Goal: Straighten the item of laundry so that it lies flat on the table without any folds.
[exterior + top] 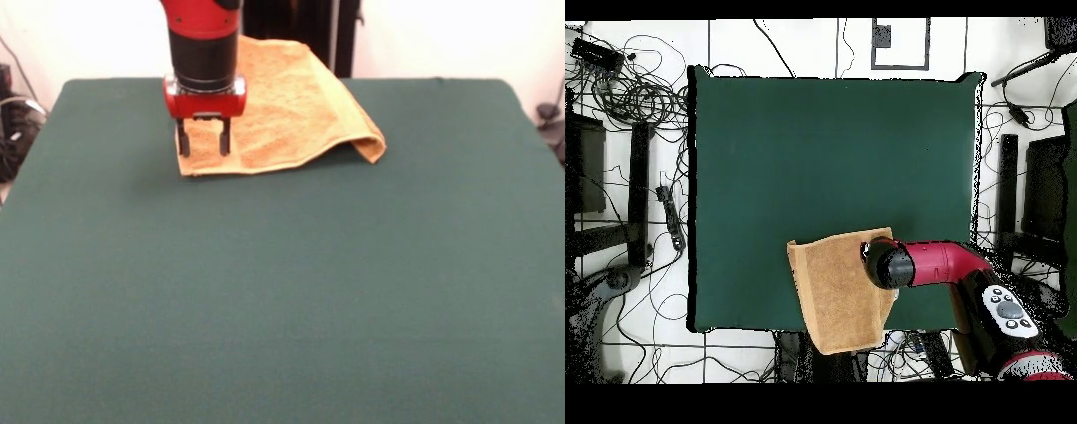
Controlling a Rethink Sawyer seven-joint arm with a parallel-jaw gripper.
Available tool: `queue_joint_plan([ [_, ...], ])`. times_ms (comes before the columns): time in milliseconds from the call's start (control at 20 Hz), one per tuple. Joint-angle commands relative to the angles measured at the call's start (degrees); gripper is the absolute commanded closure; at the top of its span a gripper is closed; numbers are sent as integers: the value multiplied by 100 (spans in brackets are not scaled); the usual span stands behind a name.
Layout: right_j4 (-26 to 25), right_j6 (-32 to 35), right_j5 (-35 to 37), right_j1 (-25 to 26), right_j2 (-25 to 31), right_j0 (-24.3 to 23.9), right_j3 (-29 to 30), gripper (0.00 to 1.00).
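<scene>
The orange-yellow item of laundry (287,106) lies at the far middle of the green table (282,300). It is doubled over, with a raised fold at its right corner, and its far part reaches past the table's edge. My gripper (204,140) hangs open just above the towel's near left corner, its two dark fingers apart with nothing between them. In the overhead view the towel (835,290) overhangs the table (825,150) at its bottom edge. There the red arm's wrist (890,265) covers the towel's upper right corner and hides the fingers.
Cables (635,95), black stands and other gear lie on the white floor on both sides of the table. A dark post (300,31) stands behind the far edge.
</scene>
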Motion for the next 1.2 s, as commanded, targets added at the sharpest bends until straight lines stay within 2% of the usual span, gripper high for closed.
queue_joint_plan([
  [50, -183, 132, -360, 321, 356, 238, -358, 0],
  [600, -222, 163, -337, 326, 284, 310, -360, 0],
  [700, -335, 320, -457, 637, 86, 429, -578, 0],
  [800, -556, 502, -1004, 1227, -95, 513, -951, 0],
  [950, -699, 648, -1638, 1811, -241, 598, -1360, 0],
  [1200, -600, 766, -2045, 2143, -404, 739, -1623, 0],
])
